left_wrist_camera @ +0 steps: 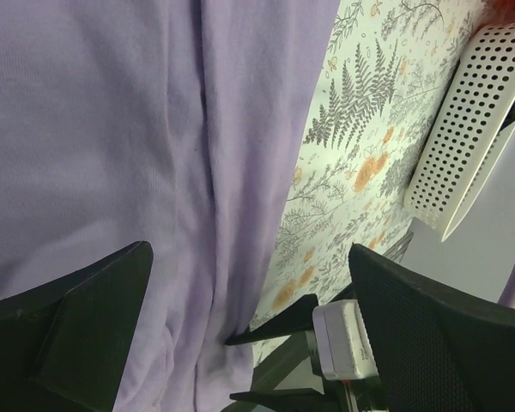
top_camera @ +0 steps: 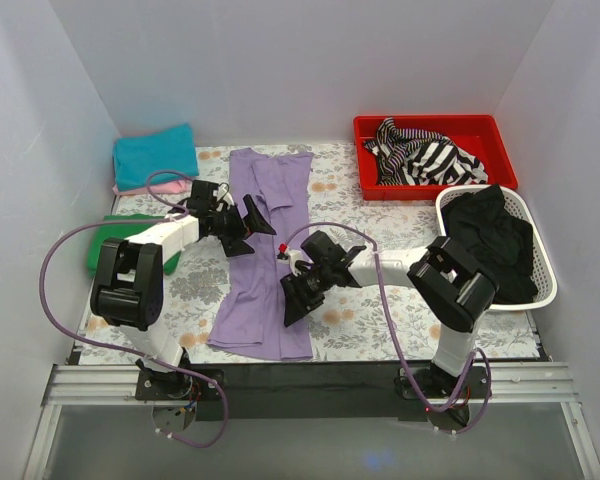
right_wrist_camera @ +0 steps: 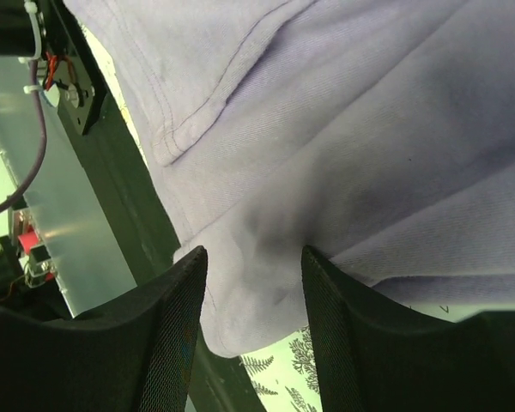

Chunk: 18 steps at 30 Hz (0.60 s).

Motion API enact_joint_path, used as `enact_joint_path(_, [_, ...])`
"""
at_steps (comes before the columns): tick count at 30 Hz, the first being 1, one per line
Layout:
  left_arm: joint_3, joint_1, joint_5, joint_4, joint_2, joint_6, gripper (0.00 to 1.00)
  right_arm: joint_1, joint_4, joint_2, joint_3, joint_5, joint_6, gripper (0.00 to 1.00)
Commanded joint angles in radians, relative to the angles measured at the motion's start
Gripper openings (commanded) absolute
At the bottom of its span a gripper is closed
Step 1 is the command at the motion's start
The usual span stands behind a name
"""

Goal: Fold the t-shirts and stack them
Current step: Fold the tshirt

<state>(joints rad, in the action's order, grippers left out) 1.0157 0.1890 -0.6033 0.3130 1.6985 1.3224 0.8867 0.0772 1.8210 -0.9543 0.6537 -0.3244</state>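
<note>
From above, the lavender t-shirt (top_camera: 270, 190) is seen laid lengthwise on the floral table (top_camera: 380, 320). In the left wrist view, the left gripper (left_wrist_camera: 249, 253) is held wide open above it. In the right wrist view, the right gripper (right_wrist_camera: 251, 257) is half open on the t-shirt; a layer may be missed, and the fold dragged crooked.

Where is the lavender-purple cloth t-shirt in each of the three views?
Top external: lavender-purple cloth t-shirt, a long strip at the centre of the frame.
Left wrist: the t-shirt fills left and centre.
Right wrist: the t-shirt fills top and right.
Shared landmark: floral tablecloth.
</note>
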Motion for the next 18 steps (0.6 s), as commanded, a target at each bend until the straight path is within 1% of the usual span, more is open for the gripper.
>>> enact_joint_path(1, [0.049, 0.003, -0.016, 0.003, -0.008, -0.023, 0.98, 0.001, 0.165, 0.041, 0.058, -0.291, 0.022, 0.56])
enact_joint_path(4, [0.069, 0.003, -0.001, 0.024, -0.014, -0.032, 0.98, 0.000, 0.188, -0.009, 0.106, -0.406, 0.001, 0.56])
enact_joint_path(7, [0.087, 0.003, 0.005, 0.044, -0.025, -0.035, 0.98, 0.000, 0.229, -0.048, 0.140, -0.489, -0.027, 0.57])
enact_joint_path(10, [0.101, 0.003, 0.005, 0.072, -0.046, -0.052, 0.98, -0.009, 0.239, -0.069, 0.169, -0.529, -0.045, 0.58])
enact_joint_path(12, [0.106, 0.003, 0.016, 0.083, -0.071, -0.069, 0.98, 0.000, 0.240, -0.081, 0.157, -0.522, -0.013, 0.58])
enact_joint_path(13, [0.107, 0.003, 0.039, 0.109, -0.079, -0.075, 0.98, 0.006, 0.257, -0.092, 0.144, -0.545, -0.005, 0.58])
enact_joint_path(14, [0.115, 0.004, 0.049, 0.124, -0.085, -0.084, 0.98, 0.005, 0.278, -0.107, 0.144, -0.627, -0.001, 0.58])
enact_joint_path(16, [0.110, 0.004, 0.080, 0.162, -0.111, -0.106, 0.98, -0.005, 0.292, -0.164, 0.160, -0.672, -0.005, 0.58])
enact_joint_path(18, [0.092, 0.004, 0.108, 0.169, -0.129, -0.111, 0.98, -0.019, 0.294, -0.195, 0.180, -0.629, 0.001, 0.59])
